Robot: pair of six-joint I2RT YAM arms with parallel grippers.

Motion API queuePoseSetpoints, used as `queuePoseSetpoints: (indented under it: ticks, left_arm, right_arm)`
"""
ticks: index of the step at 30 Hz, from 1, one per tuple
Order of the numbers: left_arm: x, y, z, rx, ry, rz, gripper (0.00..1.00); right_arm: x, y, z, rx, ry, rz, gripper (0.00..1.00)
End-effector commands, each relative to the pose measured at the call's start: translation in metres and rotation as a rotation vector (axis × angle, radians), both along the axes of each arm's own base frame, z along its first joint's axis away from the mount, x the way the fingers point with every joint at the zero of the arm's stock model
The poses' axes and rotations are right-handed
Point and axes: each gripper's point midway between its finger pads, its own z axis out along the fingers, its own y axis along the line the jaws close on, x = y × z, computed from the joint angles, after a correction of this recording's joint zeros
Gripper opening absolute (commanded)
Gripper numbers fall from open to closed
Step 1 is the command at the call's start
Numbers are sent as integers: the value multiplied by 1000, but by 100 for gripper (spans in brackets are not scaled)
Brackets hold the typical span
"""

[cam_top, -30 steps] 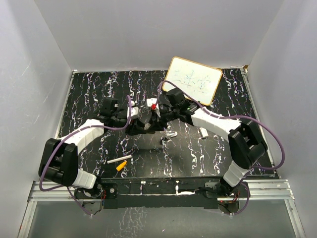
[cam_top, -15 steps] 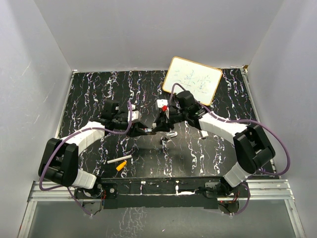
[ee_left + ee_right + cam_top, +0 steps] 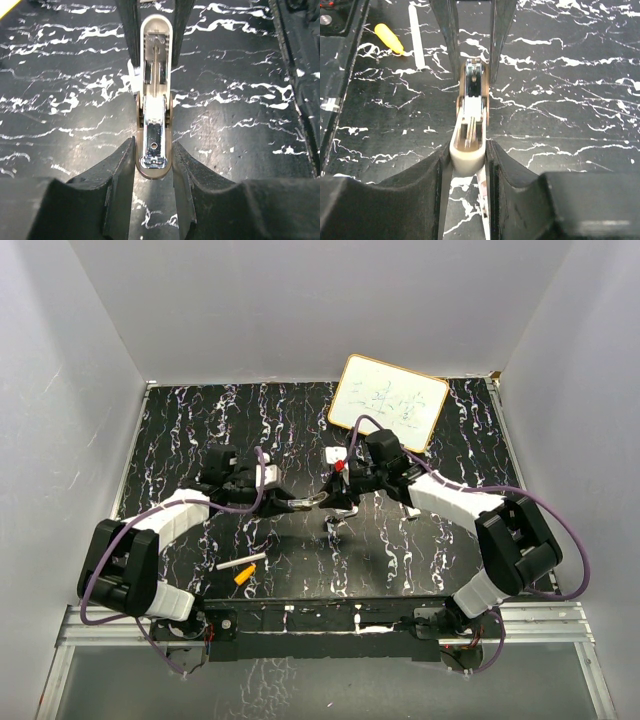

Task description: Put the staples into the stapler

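Both arms reach inward, elbows out, wrists facing each other over mid-table (image 3: 200, 420). The left gripper (image 3: 154, 160) has its jaws narrow, clamped on the stapler (image 3: 155, 115) at the metal end. The right gripper (image 3: 468, 160) has its jaws narrow, clamped on the white rounded end. Stapler is held above the table btwn both grippers. Long axis runs left-right, approx. level, spring channel exposed.

Tiny white-grey stapler (image 3: 156, 107), hinged halves spread flat, insides up.
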Motion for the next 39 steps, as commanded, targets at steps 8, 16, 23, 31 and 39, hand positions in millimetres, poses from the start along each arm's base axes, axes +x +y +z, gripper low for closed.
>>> queuePoseSetpoints:
  ticks: [8, 16, 23, 31, 39]
  left_arm:
    - [20, 22, 1, 12, -14, 135, 0]
    - [59, 35, -18, 63, -2, 364, 0]
    - [74, 21, -36, 110, 23, 444, 0]
    - [63, -4, -59, 131, 125, 491, 0]
    - [38, -14, -84, 186, 170, 480, 11]
  right_arm:
    - [21, -8, 10, -8, -19, -92, 43]
    - [43, -36, 26, -38, -31, -232, 56]
    - [50, -90, 31, -104, -8, -396, 64]
    - [40, -136, 28, -172, -29, -543, 65]
    - [35, -161, 30, -150, -40, -605, 65]
